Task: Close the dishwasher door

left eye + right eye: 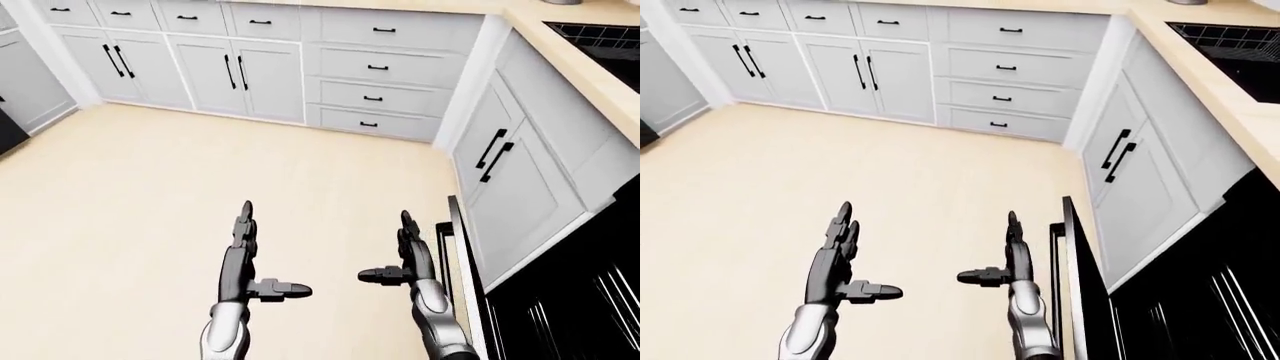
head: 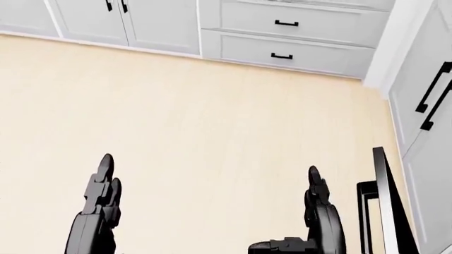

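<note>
The dishwasher door [image 1: 462, 259] hangs open at the lower right, seen edge-on as a thin black panel with a black handle bar [image 1: 441, 251] on its left face; the dark rack interior [image 1: 570, 307] shows to its right. My right hand [image 1: 405, 255] is open, fingers straight up and thumb pointing left, just left of the handle bar and apart from it. My left hand [image 1: 247, 251] is open too, thumb pointing right, over bare floor far from the door. In the head view the door edge [image 2: 387, 206] stands right of the right hand [image 2: 316, 203].
White base cabinets and drawers [image 1: 375, 71] with black handles run along the top of the view and down the right side [image 1: 500, 161]. A light counter with a black stove [image 1: 600, 37] sits at the top right. A dark appliance edge [image 1: 8, 131] shows far left. Pale wood floor [image 1: 150, 195] lies between.
</note>
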{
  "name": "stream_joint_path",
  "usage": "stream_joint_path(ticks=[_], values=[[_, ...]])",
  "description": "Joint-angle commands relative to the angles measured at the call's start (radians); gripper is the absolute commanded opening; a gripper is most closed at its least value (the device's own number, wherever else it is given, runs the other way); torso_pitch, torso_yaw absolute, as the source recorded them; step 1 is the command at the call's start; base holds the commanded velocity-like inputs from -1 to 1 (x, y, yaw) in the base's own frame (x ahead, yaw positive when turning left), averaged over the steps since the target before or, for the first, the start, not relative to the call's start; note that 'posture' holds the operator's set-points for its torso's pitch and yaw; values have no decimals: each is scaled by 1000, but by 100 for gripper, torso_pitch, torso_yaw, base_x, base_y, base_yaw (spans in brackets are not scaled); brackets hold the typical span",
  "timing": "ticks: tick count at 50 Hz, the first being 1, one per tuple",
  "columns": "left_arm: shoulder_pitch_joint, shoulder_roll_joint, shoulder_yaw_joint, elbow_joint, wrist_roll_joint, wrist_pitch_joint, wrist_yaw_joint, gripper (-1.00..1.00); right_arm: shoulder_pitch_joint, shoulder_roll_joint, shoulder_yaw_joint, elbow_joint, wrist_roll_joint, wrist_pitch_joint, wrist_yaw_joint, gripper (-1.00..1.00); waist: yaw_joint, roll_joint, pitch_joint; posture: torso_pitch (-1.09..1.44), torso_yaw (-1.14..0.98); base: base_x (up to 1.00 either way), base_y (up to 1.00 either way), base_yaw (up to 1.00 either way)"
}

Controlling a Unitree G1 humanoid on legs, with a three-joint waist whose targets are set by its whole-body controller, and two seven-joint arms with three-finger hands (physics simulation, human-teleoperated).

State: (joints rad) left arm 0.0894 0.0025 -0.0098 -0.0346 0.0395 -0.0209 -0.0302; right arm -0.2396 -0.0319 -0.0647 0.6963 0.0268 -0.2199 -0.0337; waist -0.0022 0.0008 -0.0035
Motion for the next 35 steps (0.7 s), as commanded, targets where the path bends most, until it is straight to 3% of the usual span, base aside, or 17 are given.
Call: stream_joint_path(ticks=[1, 9, 12, 35], values=[[-14, 1, 1, -40, -1, -32, 2, 100, -31, -10, -5, 18, 21, -76, 9, 100, -1, 0, -17, 0, 0, 0, 0, 0], [-8, -1, -4, -43, 3, -35, 4, 100, -147, -33, -53, 462, 104, -337, 73, 100, -1, -2, -17, 0, 0, 0, 0, 0], [-9, -1, -5, -39, 5, -38, 5, 100, -156, -38, -64, 531, 127, -374, 92, 100, 0, -4, -17, 0, 0, 0, 0, 0], [-21, 1, 6, -38, -8, -10, 4, 100, -75, -39, -165, 671, 183, -376, 217, 100, 5, -13, -5, 0, 0, 0, 0, 0]])
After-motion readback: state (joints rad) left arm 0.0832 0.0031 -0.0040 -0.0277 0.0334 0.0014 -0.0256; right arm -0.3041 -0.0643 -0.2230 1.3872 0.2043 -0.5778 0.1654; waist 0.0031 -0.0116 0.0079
